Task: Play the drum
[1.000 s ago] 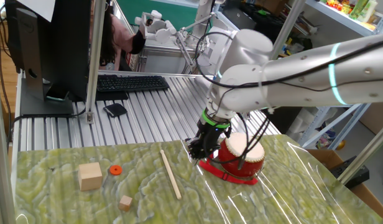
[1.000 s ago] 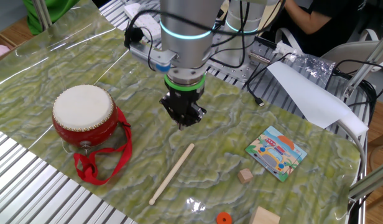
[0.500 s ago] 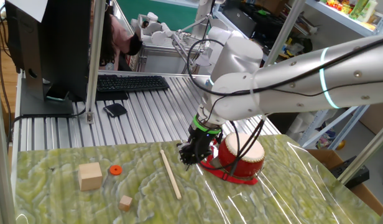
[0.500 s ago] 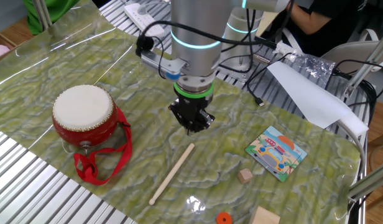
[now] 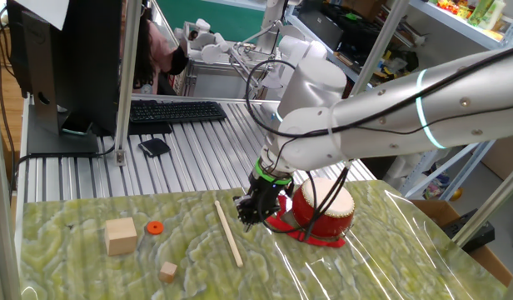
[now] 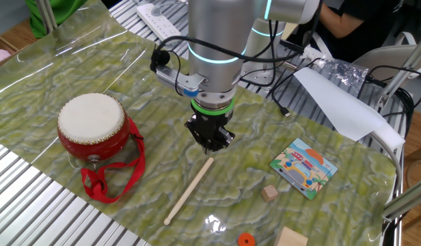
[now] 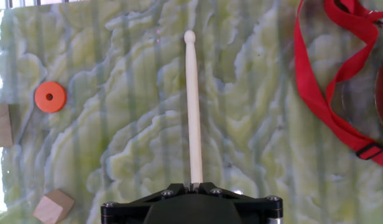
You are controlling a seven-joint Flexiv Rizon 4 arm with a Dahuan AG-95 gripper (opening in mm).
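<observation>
One gripper (image 6: 210, 145), hanging just above the near end of the wooden stick (image 7: 193, 106); the jaws are shut and empty. Drum (image 6: 93, 128) sits upright on the green mat (image 6: 115, 65), apart from the gripper, red strap (image 7: 328, 93) trailing. Orange disc (image 7: 50, 97) and small cube (image 7: 53, 206) lie beside the stick.

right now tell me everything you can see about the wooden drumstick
The drumstick is a thin, pale, plain wood rod with a small rounded bead tip at one end. It lies flat on the green marbled mat, apart from the drum and its red strap. The gripper hangs right above its butt end, not visibly gripping it. Nothing else touches it.
</observation>
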